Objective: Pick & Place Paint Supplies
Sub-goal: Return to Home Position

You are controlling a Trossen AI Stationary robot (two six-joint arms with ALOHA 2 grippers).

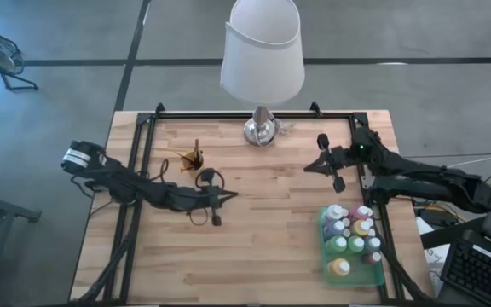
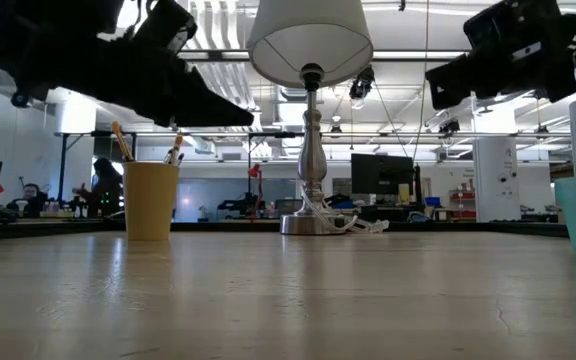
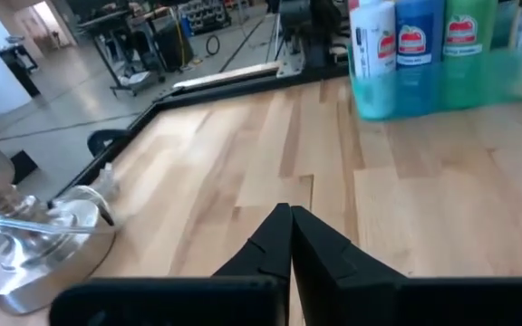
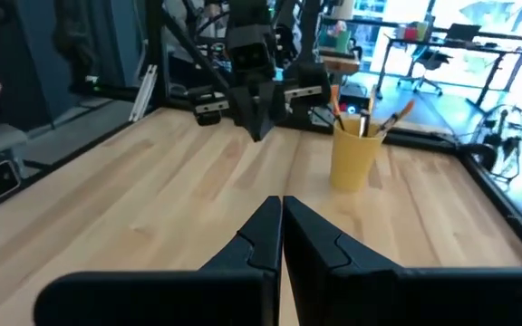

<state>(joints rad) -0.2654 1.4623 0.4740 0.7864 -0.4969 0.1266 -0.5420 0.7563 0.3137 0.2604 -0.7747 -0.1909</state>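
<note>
While both arms' jaws are pressed together, white-capped paint bottles (image 1: pixel 352 239) — perhaps ten — crowd the tray (image 1: pixel 322 223).

No readable text on paint bottles (image 3: pixel 417 54)

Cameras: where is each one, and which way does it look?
High view: above the table, looking straight down; left arm and right arm show.
Low view: at tabletop height, looking across at the lamp and cup; arms overhead.
Left wrist view: on the left arm, looking past the shut left gripper toward the bottles.
Right wrist view: on the right arm, looking past the shut right gripper toward the cup.
Low and right wrist views share the cup.
</note>
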